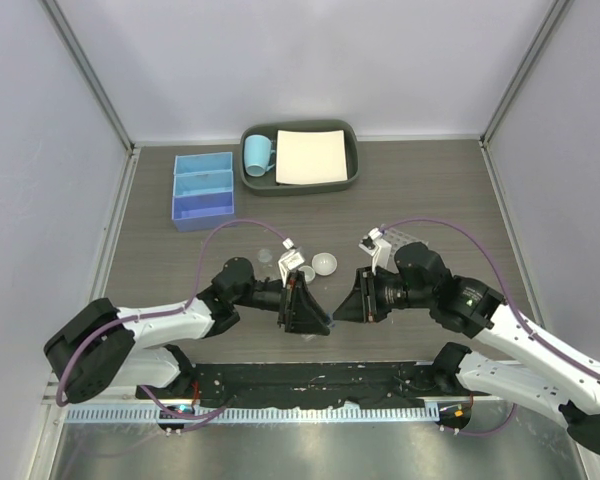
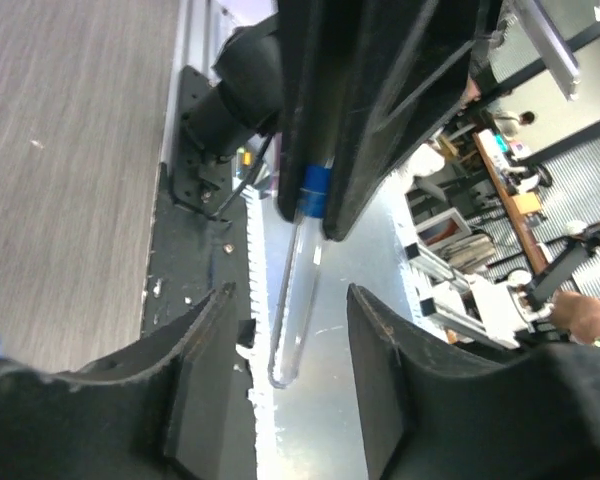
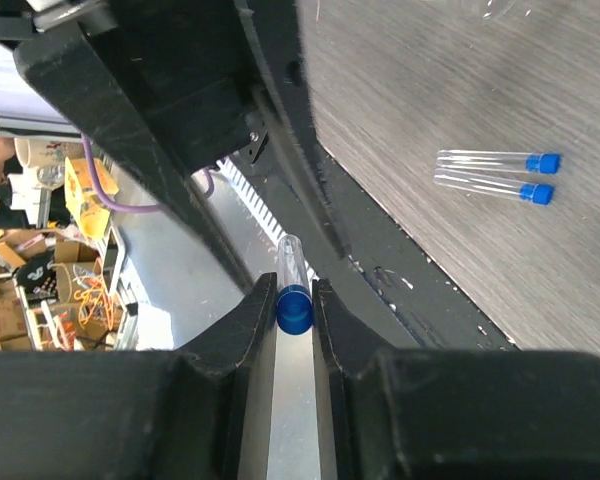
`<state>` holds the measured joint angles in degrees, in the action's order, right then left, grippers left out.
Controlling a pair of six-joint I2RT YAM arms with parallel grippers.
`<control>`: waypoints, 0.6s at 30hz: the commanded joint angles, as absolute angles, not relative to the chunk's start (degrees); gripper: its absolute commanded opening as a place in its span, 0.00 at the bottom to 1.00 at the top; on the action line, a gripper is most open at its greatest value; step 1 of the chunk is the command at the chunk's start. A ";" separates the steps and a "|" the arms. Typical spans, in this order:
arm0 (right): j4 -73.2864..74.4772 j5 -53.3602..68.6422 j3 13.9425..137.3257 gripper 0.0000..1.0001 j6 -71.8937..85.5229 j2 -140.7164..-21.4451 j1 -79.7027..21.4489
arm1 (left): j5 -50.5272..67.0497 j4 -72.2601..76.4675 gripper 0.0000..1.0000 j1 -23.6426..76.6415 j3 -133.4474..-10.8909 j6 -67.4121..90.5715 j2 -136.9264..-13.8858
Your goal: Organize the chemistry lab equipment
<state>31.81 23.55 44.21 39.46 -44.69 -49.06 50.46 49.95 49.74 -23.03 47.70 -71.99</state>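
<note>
Lying flat are two tubes (image 3: 490,160); right claw (image 3: 294,300) pinches third tube (image 3: 289,262).

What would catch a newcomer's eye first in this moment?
A thin clear tube is held in mid-air toward the near edge of the table. The right gripper pinches its blue cap, and the left gripper has its jaws open on either side of its body. Farther off, two more blue-capped tubes lie side by side on the table.

Dark grey tray (image 1: 300,187) at far edge, light-blue mug (image 1: 257,153) and white sheet (image 1: 311,156) inside
</note>
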 commanded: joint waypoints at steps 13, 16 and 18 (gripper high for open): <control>43.85 -3.76 55.98 0.01 34.37 -51.15 -49.31 | -8.59 -20.28 0.68 49.31 -48.77 35.86 -61.35; 45.17 -10.53 57.91 0.01 34.10 -53.52 -49.22 | -16.25 -27.41 0.68 49.31 -50.88 36.12 -60.73; 47.18 -18.76 59.67 0.01 34.10 -55.63 -48.87 | -17.92 -29.88 0.68 49.31 -51.33 36.30 -60.47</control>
